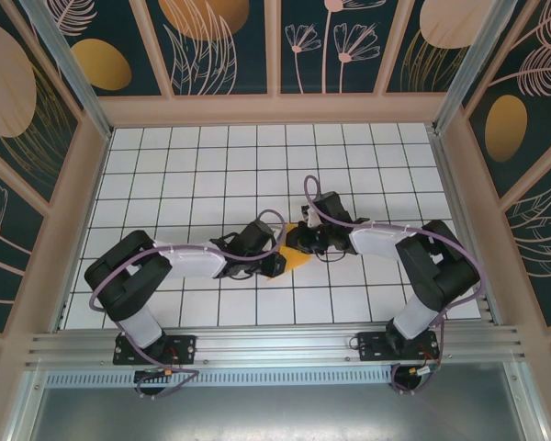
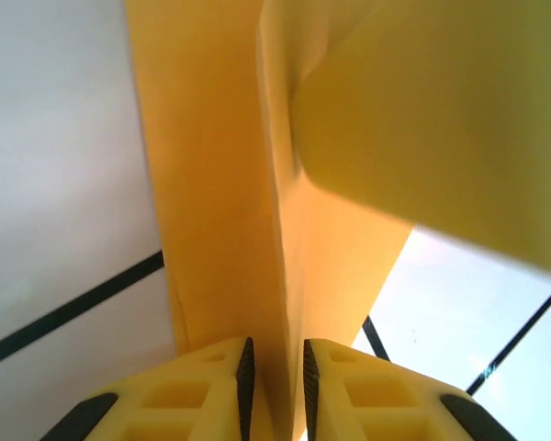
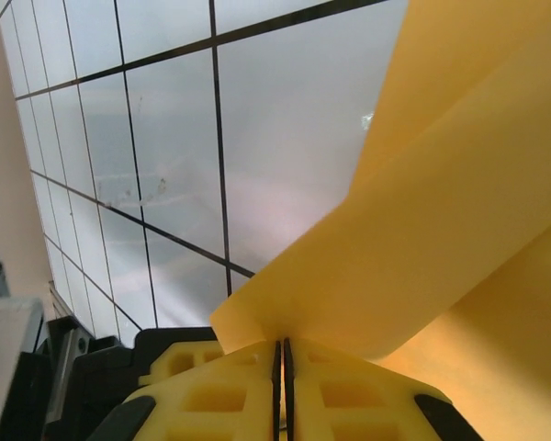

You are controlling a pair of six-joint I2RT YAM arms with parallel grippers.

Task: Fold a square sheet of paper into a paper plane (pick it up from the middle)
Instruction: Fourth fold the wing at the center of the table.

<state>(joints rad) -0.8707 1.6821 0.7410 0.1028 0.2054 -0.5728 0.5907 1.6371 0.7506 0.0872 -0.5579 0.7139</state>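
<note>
Two hands meet at the folded sheet of paper [image 1: 296, 261], mid-tabletop [image 1: 165, 165], slightly toward the near edge.
Right hand [image 3: 282, 347] pinches its edge tight; left hand [image 2: 275, 354] sits astride the crease, fingers slightly parted; whether it grips, I cannot tell.

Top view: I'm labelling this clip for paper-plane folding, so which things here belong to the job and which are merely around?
Job: orange-yellow paper, partly folded; left tool, paper between its pads; right tool, shut on the paper.
Merely around: white gridded table; patterned walls; metal rail at the near edge.
</note>
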